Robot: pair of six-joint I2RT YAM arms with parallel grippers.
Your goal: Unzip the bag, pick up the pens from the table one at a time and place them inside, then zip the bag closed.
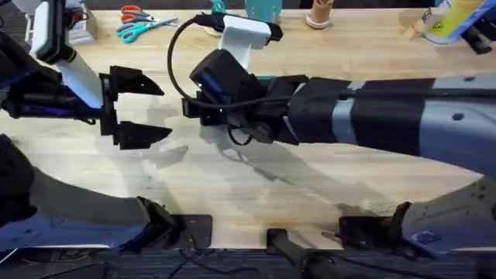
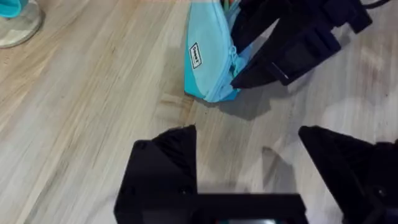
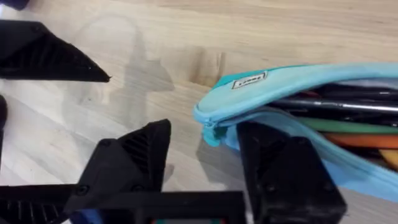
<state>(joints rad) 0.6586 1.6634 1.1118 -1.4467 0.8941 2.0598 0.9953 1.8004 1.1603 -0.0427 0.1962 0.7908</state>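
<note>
Both my grippers sit spread and empty: right gripper (image 3: 205, 165) straddling the open lip of the light blue fabric pouch (image 3: 292, 87), pens (image 3: 348, 124) showing inside; left gripper (image 1: 143, 108) nearby, with bare pale wooden table (image 1: 232, 194) between.

Pale plank desk (image 1: 256, 201) carrying an open light blue bag (image 2: 208, 59) near centre; scissors (image 1: 139, 23) at the far left edge.
</note>
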